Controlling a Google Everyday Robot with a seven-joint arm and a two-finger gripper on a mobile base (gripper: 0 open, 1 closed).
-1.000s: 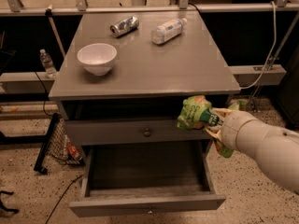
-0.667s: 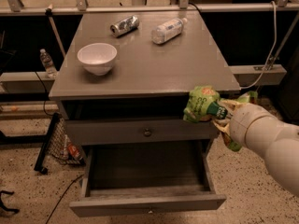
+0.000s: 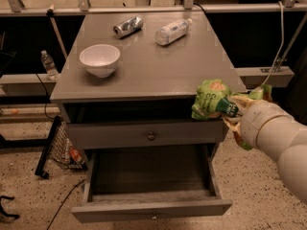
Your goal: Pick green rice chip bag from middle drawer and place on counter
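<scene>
The green rice chip bag (image 3: 209,98) is held in the air at the counter's front right corner, about level with the counter (image 3: 148,66) edge. My gripper (image 3: 225,107) is shut on the bag from the right, with the white arm trailing off to the lower right. Below, the middle drawer (image 3: 151,186) is pulled out and its grey inside is bare. The drawer above it, with a round knob (image 3: 151,136), is closed.
On the counter stand a white bowl (image 3: 100,59) at the left, a crushed can (image 3: 127,26) at the back and a clear plastic bottle (image 3: 172,31) lying on its side. A small bottle (image 3: 48,63) stands on a shelf left of the cabinet.
The gripper has lifted the green bag higher and slightly to the right, from in front of the upper drawer to the level of the counter's edge.
</scene>
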